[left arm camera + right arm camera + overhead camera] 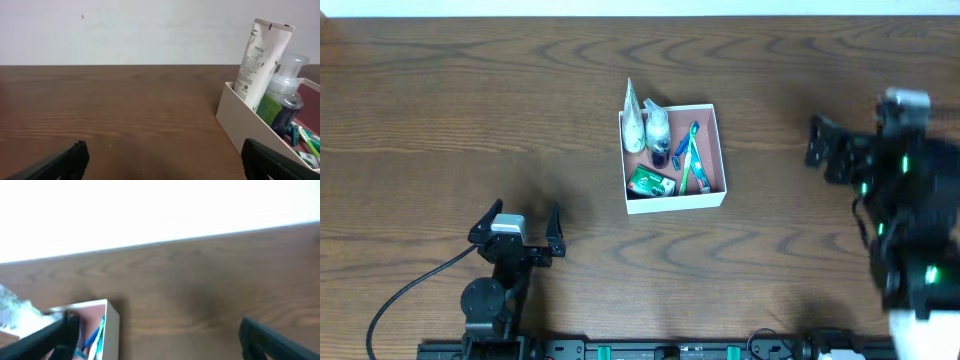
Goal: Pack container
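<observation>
The container, a shallow white box with a pink floor, sits at the table's centre. It holds a white tube, a clear pump bottle, a green packet and blue-green toothbrushes. The left wrist view shows the container's wall, the tube and the bottle at the right. My left gripper is open and empty, left of and nearer than the container. My right gripper is open and empty, to the right of the container.
The wooden table stretches around the container. A black cable runs from the left arm's base. A white wall lies beyond the table's far edge.
</observation>
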You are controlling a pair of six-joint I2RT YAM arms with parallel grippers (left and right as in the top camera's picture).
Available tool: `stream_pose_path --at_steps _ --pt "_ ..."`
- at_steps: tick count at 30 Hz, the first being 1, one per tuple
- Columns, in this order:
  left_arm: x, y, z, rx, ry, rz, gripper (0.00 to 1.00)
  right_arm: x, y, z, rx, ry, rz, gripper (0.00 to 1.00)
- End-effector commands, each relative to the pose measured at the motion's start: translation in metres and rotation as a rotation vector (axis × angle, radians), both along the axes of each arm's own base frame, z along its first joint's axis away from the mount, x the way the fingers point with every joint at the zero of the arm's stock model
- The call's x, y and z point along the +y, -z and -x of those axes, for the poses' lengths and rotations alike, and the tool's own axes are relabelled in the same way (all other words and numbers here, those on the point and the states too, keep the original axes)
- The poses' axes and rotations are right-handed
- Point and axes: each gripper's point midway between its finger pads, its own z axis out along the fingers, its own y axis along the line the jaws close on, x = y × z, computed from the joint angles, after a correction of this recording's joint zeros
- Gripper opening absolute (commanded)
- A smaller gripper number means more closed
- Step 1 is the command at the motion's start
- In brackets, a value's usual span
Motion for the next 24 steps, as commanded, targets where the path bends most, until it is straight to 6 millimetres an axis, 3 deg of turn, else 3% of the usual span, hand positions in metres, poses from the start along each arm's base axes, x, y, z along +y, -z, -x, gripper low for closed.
stream_pose_path --at_steps 1,6,10,19,24 --pt "0.001 0.017 0.0 0.045 -0.005 -0.007 0.98 0.006 0.018 0.023 -0.078 -0.032 0.003 0.99" --pt "0.001 0.017 0.0 0.045 -0.005 -0.007 0.98 0.005 0.038 0.054 -0.23 -0.027 0.006 0.99" --pt "0.001 0.017 0.0 0.045 -0.005 -0.007 0.98 0.005 0.057 0.065 -0.315 -0.026 0.006 0.99" --pt "0.001 0.017 0.0 0.045 -0.005 -0.007 0.98 0.001 0.107 0.064 -0.363 -0.011 0.009 0.99" --pt "0.001 0.017 0.0 0.045 -0.005 -0.007 0.98 -0.006 0.124 0.063 -0.357 0.02 0.015 0.99"
